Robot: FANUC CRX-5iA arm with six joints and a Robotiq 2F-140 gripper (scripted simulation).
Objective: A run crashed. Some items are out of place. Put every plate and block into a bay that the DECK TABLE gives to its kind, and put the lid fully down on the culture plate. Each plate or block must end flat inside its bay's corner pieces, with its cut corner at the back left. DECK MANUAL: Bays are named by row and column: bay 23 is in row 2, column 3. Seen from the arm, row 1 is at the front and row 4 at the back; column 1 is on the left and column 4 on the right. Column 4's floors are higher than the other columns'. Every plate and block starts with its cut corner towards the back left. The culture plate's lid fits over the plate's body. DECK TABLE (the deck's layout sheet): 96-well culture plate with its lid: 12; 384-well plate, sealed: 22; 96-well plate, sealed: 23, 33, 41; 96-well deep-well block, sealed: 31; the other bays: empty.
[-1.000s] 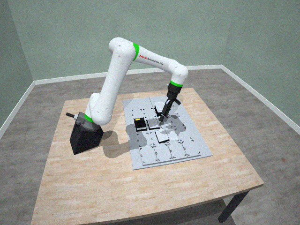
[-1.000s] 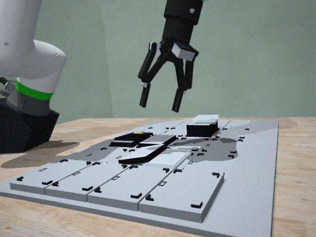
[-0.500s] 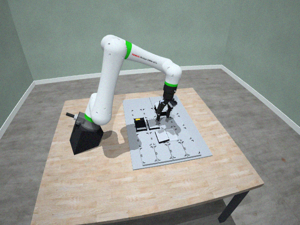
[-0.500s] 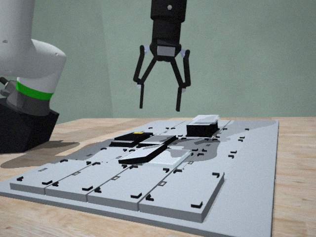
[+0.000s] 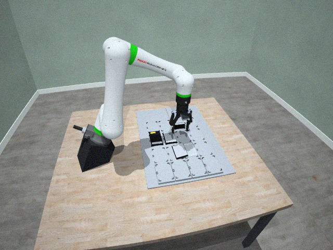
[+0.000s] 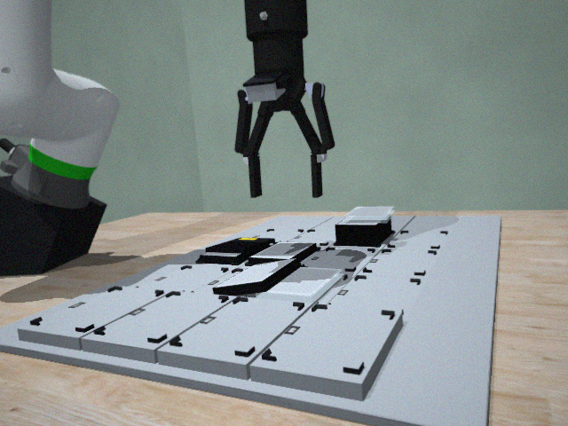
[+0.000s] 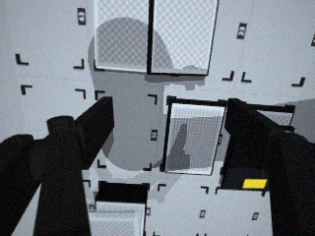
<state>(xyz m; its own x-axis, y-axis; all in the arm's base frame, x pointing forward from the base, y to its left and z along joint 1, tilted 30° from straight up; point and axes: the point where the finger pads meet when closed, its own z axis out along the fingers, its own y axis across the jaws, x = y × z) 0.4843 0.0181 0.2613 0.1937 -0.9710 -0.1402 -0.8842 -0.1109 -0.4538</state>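
My gripper is partly open and empty, high above column 2. The culture plate's dark lid, with a yellow mark, sits off square, leaving a strip of body bare in bay 12. The 384-well plate lies in bay 22. A 96-well plate leans from bay 23 onto the plate in bay 33. Another plate lies on the deep-well block in bay 31.
The grey deck carries low black corner pieces. Column 4's raised floors stand at the near side in the top view. The arm's shadow falls across columns 2 and 3.
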